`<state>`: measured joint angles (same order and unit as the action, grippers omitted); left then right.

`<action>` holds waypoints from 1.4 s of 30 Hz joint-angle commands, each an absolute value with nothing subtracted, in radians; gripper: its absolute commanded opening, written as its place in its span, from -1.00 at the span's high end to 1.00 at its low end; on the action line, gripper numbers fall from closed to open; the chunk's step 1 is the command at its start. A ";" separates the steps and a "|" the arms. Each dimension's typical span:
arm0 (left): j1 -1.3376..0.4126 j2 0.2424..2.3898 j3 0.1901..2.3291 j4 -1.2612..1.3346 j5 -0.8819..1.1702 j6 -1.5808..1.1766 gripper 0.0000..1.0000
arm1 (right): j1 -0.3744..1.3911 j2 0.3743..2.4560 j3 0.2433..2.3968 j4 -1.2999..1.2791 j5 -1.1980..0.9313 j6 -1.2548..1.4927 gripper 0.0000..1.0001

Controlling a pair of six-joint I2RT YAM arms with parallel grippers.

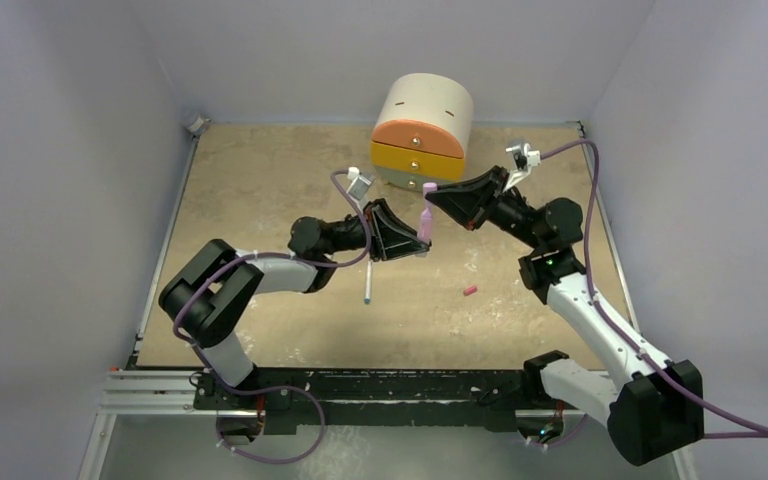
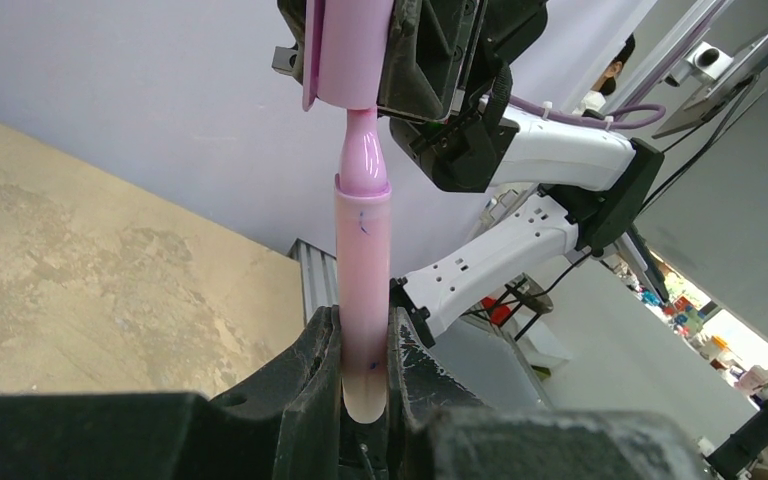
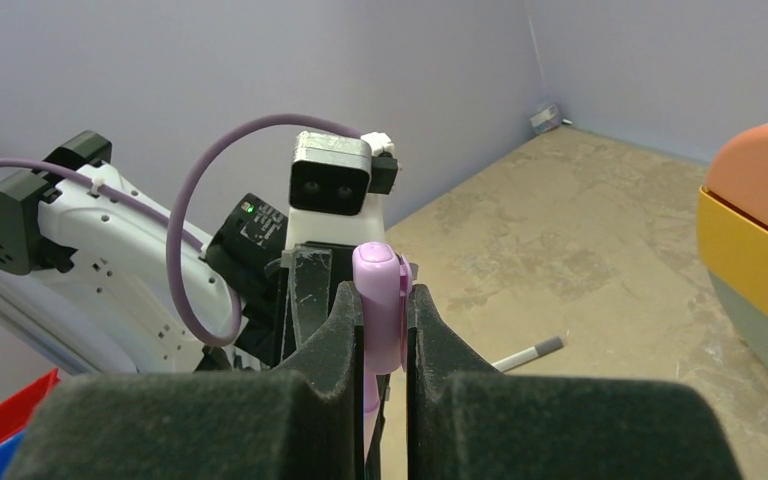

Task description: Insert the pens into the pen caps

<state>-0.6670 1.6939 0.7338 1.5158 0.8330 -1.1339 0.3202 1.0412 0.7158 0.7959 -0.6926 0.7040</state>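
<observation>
Pink pen point(image 2: 363, 290) is gripped by the left pincer point(image 2: 364, 335) above the counter point(image 1: 260, 200), its long axis aligned with the pink cap point(image 2: 345, 50) clamped in the right pincer point(image 3: 385, 310), tapered tip pointed into it.

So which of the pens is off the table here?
The thick pink pen, gripped by the left gripper; the slim white pen lies loose on the table.

table point(image 1: 260, 190) — tan, worn | white pen point(image 1: 369, 285) near centre | reddish cap point(image 1: 470, 291) right of it | drawer box point(image 1: 422, 125) at back
</observation>
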 commanded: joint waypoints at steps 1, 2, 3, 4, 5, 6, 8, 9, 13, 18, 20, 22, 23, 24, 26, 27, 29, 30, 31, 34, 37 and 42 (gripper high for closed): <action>-0.673 1.704 0.784 1.680 0.822 -1.130 1.00 | 0.319 1.021 0.704 0.828 -0.718 0.690 1.00; -0.673 1.707 0.788 1.682 0.818 -1.131 1.00 | 0.319 1.019 0.698 0.823 -0.718 0.693 1.00; -0.673 1.708 0.793 1.682 0.815 -1.130 1.00 | 0.319 1.018 0.693 0.825 -0.720 0.698 1.00; -0.673 1.708 0.799 1.675 0.812 -1.124 1.00 | 0.319 1.014 0.686 0.833 -0.723 0.707 1.00; -0.673 1.704 0.805 1.659 0.806 -1.107 1.00 | 0.319 1.013 0.677 0.844 -0.725 0.720 1.00; -0.673 1.697 0.806 1.615 0.798 -1.070 1.00 | 0.319 1.012 0.667 0.859 -0.729 0.736 1.00; -0.673 1.679 0.807 1.542 0.776 -0.995 1.00 | 0.319 1.008 0.651 0.883 -0.736 0.761 1.00; -0.674 1.668 0.806 1.510 0.765 -0.964 1.00 | 0.319 1.005 0.643 0.891 -0.737 0.770 1.00; -0.673 1.659 0.815 1.480 0.754 -0.931 1.00 | 0.319 0.986 0.634 0.879 -0.727 0.771 1.00; -0.673 1.647 0.804 1.502 0.694 -0.903 1.00 | 0.319 0.998 0.624 0.894 -0.732 0.809 1.00; -0.673 1.640 0.808 1.497 0.673 -0.873 1.00 | 0.320 1.013 0.597 0.961 -0.743 0.859 1.00; -0.673 1.637 0.825 1.502 0.665 -0.863 1.00 | 0.320 1.029 0.568 1.035 -0.754 0.906 1.00; -0.673 1.638 0.838 1.503 0.666 -0.864 1.00 | 0.319 1.035 0.555 1.064 -0.757 0.925 1.00; -0.673 1.639 0.851 1.506 0.669 -0.866 1.00 | 0.319 1.038 0.545 1.082 -0.762 0.934 1.00; -0.672 1.644 0.868 1.531 0.662 -0.881 1.00 | 0.319 1.035 0.526 1.092 -0.761 0.935 1.00; -0.671 1.646 0.874 1.548 0.658 -0.893 1.00 | 0.319 1.032 0.520 1.093 -0.763 0.933 1.00; -0.668 1.653 0.879 1.612 0.637 -0.932 1.00 | 0.319 1.025 0.500 1.115 -0.768 0.935 1.00; -0.666 1.658 0.882 1.645 0.627 -0.955 1.00 | 0.319 1.023 0.489 1.131 -0.768 0.939 1.00; -0.663 1.664 0.885 1.678 0.615 -0.977 1.00 | 0.319 1.024 0.481 1.148 -0.772 0.942 1.00; -0.658 1.667 0.898 1.721 0.583 -1.006 1.00 | 0.319 1.034 0.456 1.200 -0.777 0.961 1.00; -0.655 1.670 0.927 1.720 0.594 -1.013 1.00 | 0.319 1.059 0.440 1.248 -0.797 0.979 1.00; -0.635 1.657 0.944 1.722 0.602 -1.024 1.00 | 0.319 1.070 0.420 1.250 -0.831 0.978 1.00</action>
